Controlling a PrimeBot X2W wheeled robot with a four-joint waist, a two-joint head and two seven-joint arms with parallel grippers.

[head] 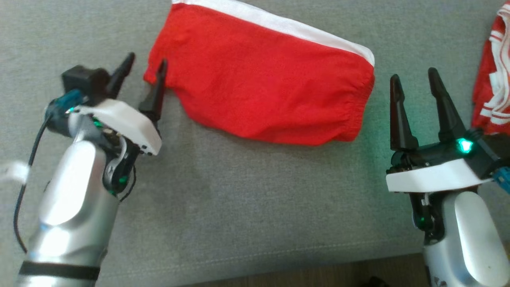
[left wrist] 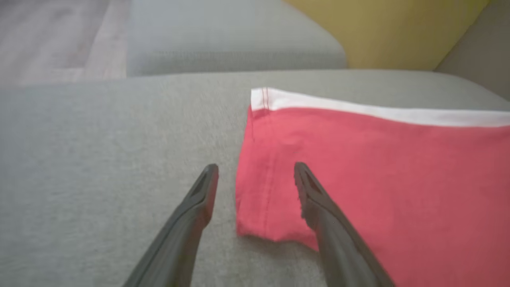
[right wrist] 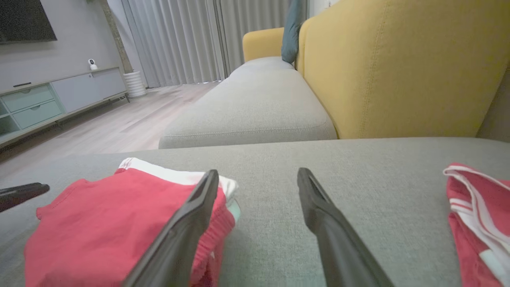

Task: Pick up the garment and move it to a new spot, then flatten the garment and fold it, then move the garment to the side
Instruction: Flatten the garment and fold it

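Note:
The garment is a pair of red shorts with a white stripe, folded flat on the grey cushion. My left gripper stands open at its left edge, one finger over the red corner, nothing held. In the left wrist view the garment lies under and right of my left gripper. To the right of the elastic waistband end, my right gripper is open and clear of the cloth. The right wrist view has the garment at lower left, beside my right gripper.
A second red garment with white stripes lies at the right edge, close to my right gripper, also seen as a striped garment. A yellow sofa back rises behind the cushion. The cushion's front edge runs along the bottom.

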